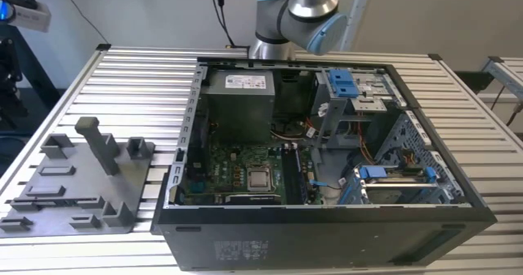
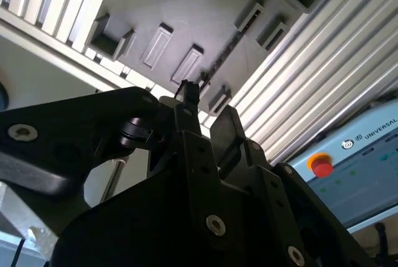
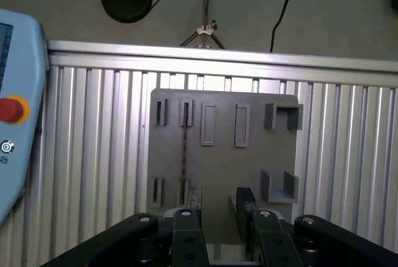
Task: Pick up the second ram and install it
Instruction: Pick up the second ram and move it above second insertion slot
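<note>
The second ram [image 3: 184,149] shows as a slim dark bar, edge-on, standing across two slots of the grey holder plate [image 3: 224,155]. The second wrist view shows the same ram [image 2: 227,49] on that plate [image 2: 186,18]. My gripper [image 3: 216,214] hangs above the plate with its two black fingers apart and nothing between them. One finger [image 3: 186,220] lines up with the near end of the ram, apart from it. The gripper [image 2: 207,108] is open in both wrist views. In the exterior view the plate [image 1: 73,183] lies on the table at the exterior view's left.
An open computer case [image 1: 327,217] lies beside the plate, with motherboard, processor [image 1: 259,178] and memory slots [image 1: 293,171] exposed. A tall grey post [image 1: 98,143] rises from the plate. A teach pendant [image 3: 15,111] rests on the slatted aluminium table [image 1: 139,85].
</note>
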Motion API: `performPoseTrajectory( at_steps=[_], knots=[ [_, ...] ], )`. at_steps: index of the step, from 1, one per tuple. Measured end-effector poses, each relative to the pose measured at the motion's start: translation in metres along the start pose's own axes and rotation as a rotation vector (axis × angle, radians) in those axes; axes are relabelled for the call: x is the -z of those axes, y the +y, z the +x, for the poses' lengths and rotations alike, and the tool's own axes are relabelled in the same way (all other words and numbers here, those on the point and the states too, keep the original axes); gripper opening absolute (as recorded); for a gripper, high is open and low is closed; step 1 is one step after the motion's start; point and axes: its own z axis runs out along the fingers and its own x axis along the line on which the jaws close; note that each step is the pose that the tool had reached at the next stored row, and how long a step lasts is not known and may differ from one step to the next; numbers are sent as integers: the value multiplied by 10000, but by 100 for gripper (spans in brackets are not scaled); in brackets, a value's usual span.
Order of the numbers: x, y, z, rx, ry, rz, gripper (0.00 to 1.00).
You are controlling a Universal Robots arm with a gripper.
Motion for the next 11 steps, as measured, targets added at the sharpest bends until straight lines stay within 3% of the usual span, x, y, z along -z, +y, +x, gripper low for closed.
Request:
performPoseTrajectory(
  at_steps=[11],
  knots=[
    [-56,-3,1,0,3,9,36]
  ],
)
